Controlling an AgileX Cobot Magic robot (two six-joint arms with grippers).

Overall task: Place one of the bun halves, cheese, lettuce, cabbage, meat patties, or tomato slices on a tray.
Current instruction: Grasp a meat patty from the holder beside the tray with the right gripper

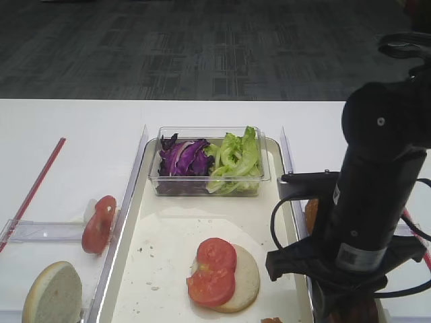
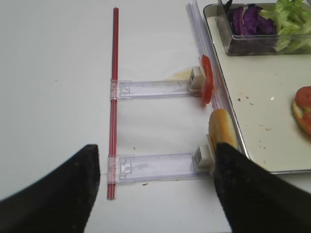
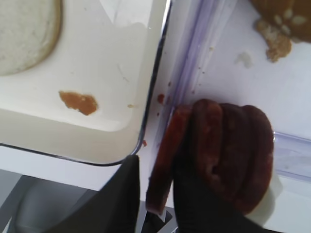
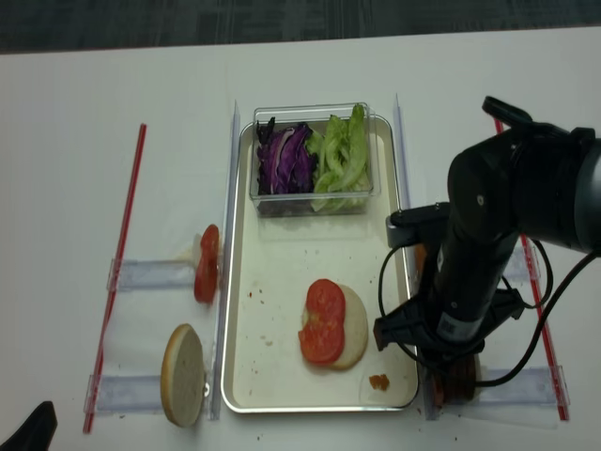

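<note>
In the right wrist view my right gripper (image 3: 156, 170) straddles the outermost meat patty (image 3: 163, 160) of an upright row of patties (image 3: 233, 155) beside the tray's corner (image 3: 97, 141). The right finger lies against that patty and a thin gap shows at the left finger. On the cream tray (image 1: 168, 269) a bun half (image 1: 248, 282) carries two tomato slices (image 1: 214, 269). My left gripper (image 2: 155, 184) is open over a clear holder, nothing between its fingers. A second bun half (image 1: 52, 295) and a tomato slice (image 1: 99, 224) stand on the left holders.
A clear tub at the tray's back holds purple cabbage (image 1: 183, 156) and lettuce (image 1: 236, 160). A red rod (image 1: 34, 192) lies at the far left. Clear rails (image 1: 131, 188) flank the tray. A sauce smear (image 4: 378, 381) marks the tray's near right corner. Another crusty bun (image 3: 279, 19) sits beyond the patties.
</note>
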